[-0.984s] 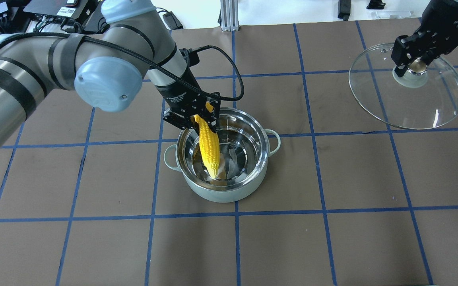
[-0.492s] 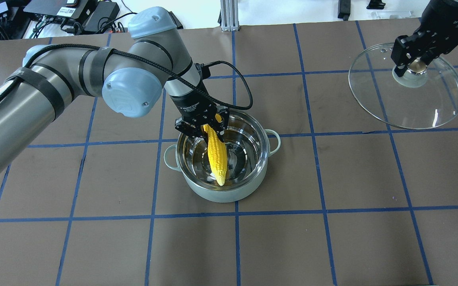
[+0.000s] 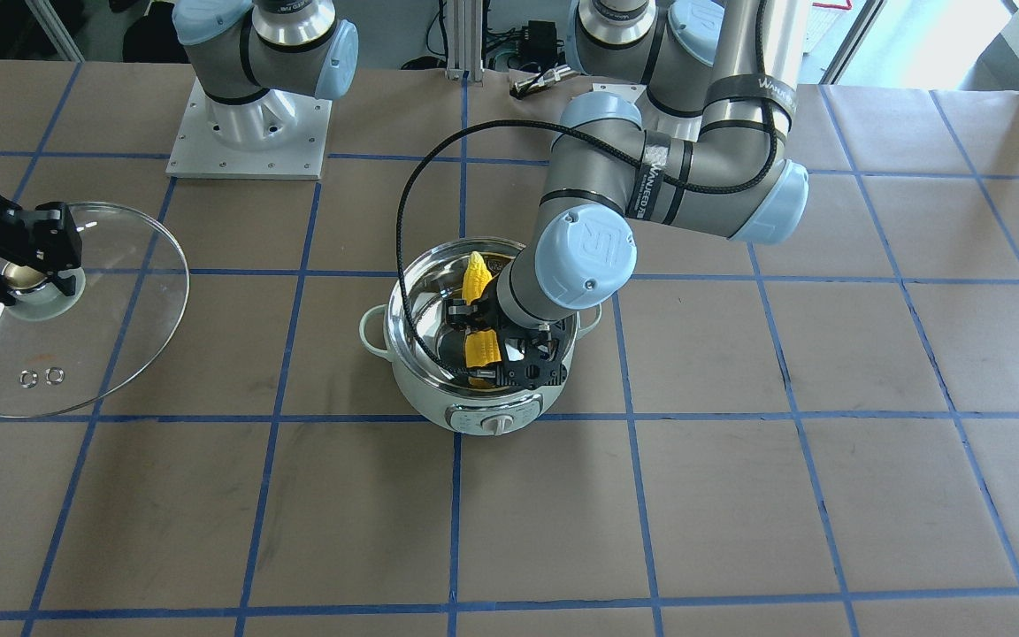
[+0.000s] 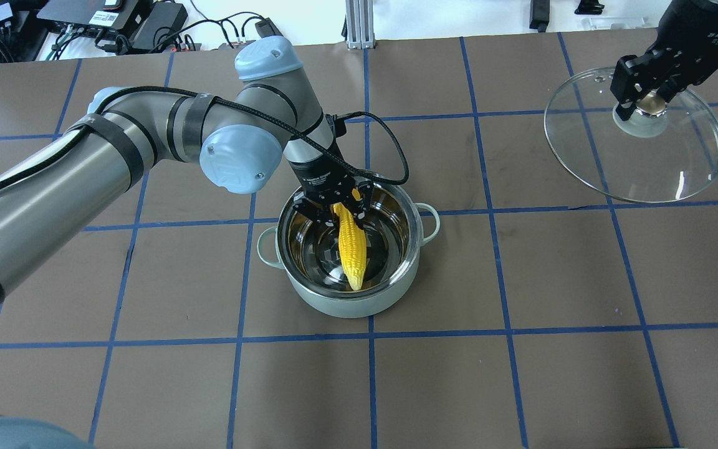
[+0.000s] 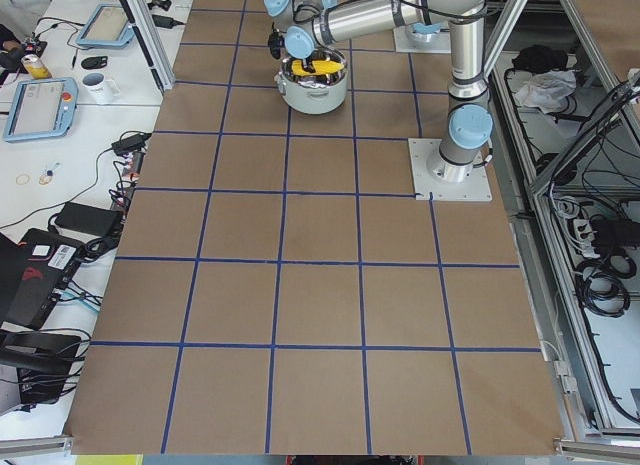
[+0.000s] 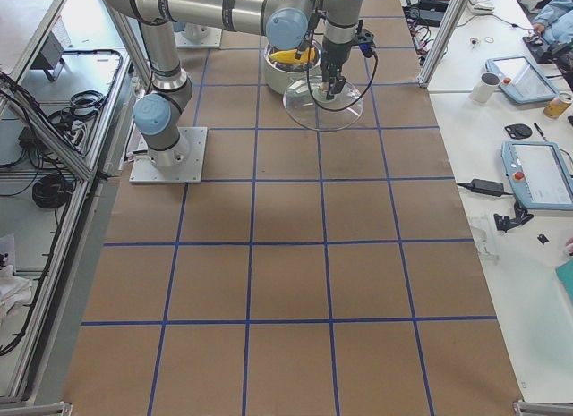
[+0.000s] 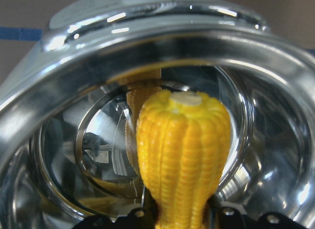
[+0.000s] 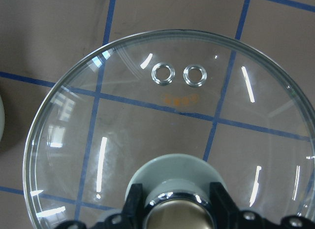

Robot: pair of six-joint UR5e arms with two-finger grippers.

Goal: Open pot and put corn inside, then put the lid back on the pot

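My left claw [image 4: 337,211] clamps the bright yellow corn cob [image 4: 351,252], tip-down inside the round mint-green steel-lined pot [image 4: 334,307]. Next, I judge: let go, back out. My right claw [image 4: 644,103] grips the clear glass dome lid [image 4: 646,165] by its knob, well aside.

The pot [image 4: 334,307] stands mid-desk [image 4: 521,386], the corn [image 4: 351,249] slanting inside it (tip toward the robot); the lid [image 4: 646,168] is well apart, robot's right.

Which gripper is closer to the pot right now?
Left. The left gripper is down in the mouth of the pot, shut on the corn. The right gripper is far off to the robot's right, holding the lid.
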